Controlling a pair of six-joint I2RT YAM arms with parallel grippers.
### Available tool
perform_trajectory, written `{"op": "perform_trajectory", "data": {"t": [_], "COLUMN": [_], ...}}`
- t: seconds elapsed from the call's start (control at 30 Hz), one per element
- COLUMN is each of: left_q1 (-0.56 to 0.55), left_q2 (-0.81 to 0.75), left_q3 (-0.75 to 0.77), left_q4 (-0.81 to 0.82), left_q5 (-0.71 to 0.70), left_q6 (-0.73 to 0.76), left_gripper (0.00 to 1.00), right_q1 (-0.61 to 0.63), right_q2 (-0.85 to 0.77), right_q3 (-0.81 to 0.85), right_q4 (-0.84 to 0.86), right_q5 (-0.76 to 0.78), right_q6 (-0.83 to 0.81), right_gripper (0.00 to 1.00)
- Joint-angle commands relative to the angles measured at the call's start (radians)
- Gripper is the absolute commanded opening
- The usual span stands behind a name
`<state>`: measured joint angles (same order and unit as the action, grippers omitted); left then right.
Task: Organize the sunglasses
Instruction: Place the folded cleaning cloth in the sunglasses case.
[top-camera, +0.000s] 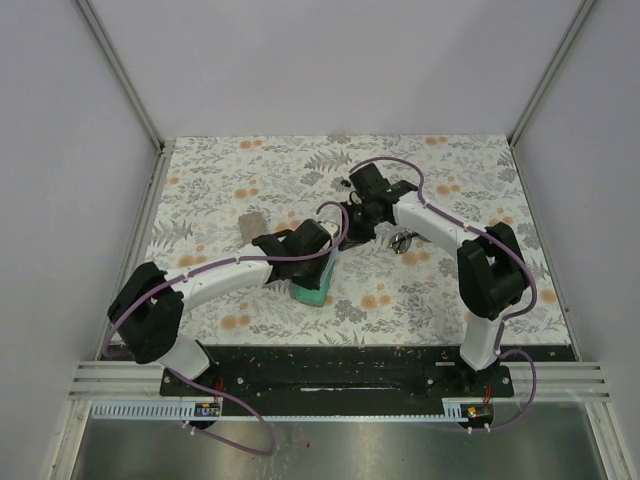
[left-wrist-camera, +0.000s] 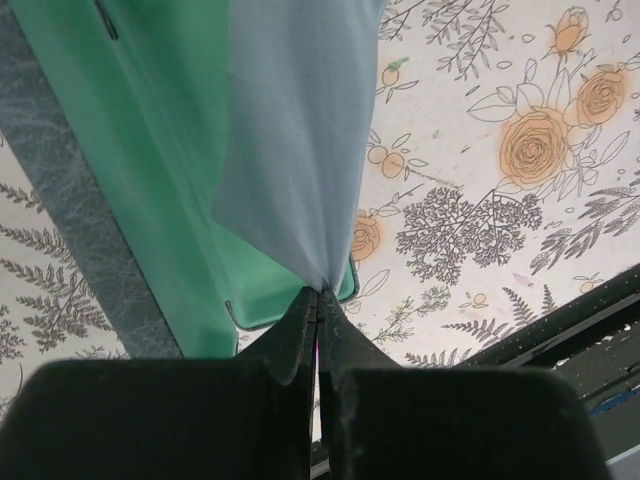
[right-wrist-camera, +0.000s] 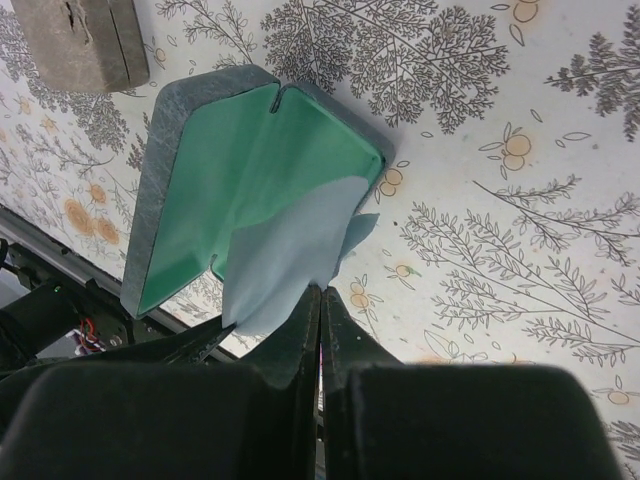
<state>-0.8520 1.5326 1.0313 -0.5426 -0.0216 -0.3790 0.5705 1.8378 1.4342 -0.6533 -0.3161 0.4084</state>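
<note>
An open hard case, grey outside with a green lining (top-camera: 310, 292), lies on the floral table between the arms. Both wrist views show it, the left (left-wrist-camera: 130, 180) and the right (right-wrist-camera: 250, 160). A light-blue cloth (left-wrist-camera: 300, 150) hangs over it. My left gripper (left-wrist-camera: 318, 296) is shut on one end of the cloth. My right gripper (right-wrist-camera: 321, 290) is shut on another corner of the same cloth (right-wrist-camera: 290, 265). From above, the left gripper (top-camera: 325, 258) and the right gripper (top-camera: 355, 225) sit close together. The thin dark wire sunglasses (top-camera: 403, 241) lie right of the right gripper. The white pair is out of view.
A tan hard case (top-camera: 252, 224) lies closed at the left behind the left arm; it also shows in the right wrist view (right-wrist-camera: 80, 40). The table's black front rail (left-wrist-camera: 570, 330) runs close to the open case. Grey walls enclose the table.
</note>
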Motion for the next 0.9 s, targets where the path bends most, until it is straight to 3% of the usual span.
{"op": "perform_trajectory", "data": {"t": [0.0,0.87], "left_q1": [0.005,0.007], "left_q2": [-0.058,-0.092], "left_q3": [-0.026,-0.102], "left_q4": [0.018,0.007], "left_q5": [-0.035,-0.055], "left_q6": [-0.037,-0.081], "left_gripper": [0.0,0.0], "right_q1": [0.019,0.074], "right_q2": [0.038,0.195], "right_q3": [0.066,0.16], "right_q4": [-0.011,0.057], "right_q5": [-0.032,-0.163], "right_q6": [-0.034,-0.066], "right_gripper": [0.0,0.0]}}
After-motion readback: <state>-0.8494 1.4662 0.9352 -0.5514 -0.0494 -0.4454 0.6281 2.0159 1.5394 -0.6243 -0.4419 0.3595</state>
